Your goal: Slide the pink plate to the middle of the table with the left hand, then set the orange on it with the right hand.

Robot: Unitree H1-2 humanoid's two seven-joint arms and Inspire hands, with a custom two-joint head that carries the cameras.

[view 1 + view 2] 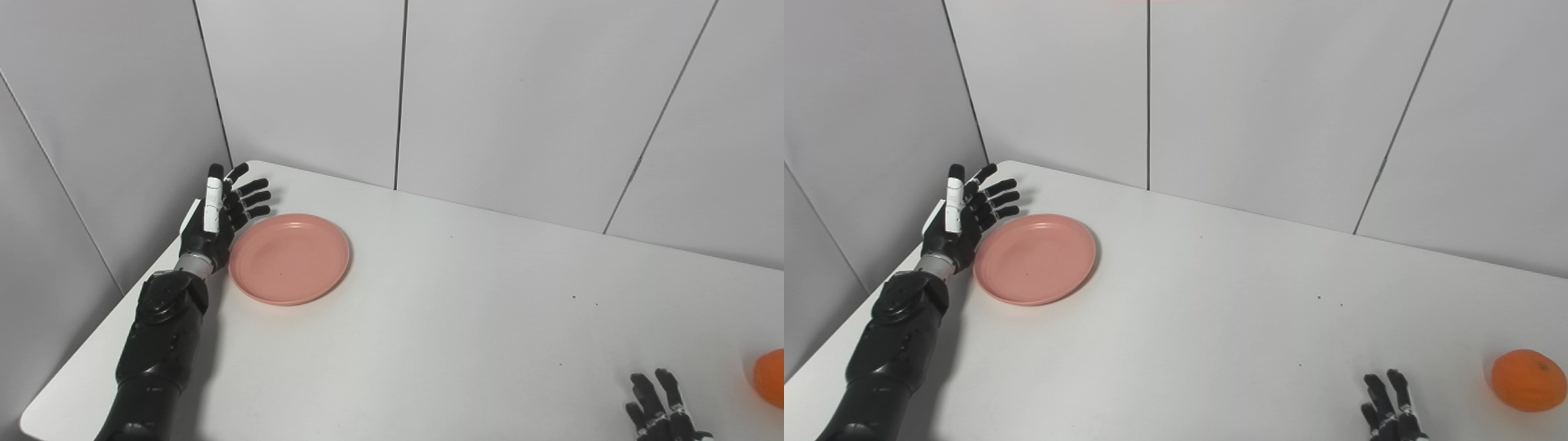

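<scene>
A round pink plate [289, 257] lies flat near the table's far left corner. My left hand [220, 211] stands on edge just left of the plate with its fingers spread, open, the palm side against or very close to the plate's left rim. An orange [1528, 380] rests on the table at the near right. My right hand [1387, 407] shows only its black fingertips at the bottom edge, left of the orange and apart from it, fingers spread and holding nothing.
The white table [465, 318] fills the view, with its rounded left edge [79, 361] beside my left forearm. Grey panelled walls [502, 92] stand close behind and to the left of the table.
</scene>
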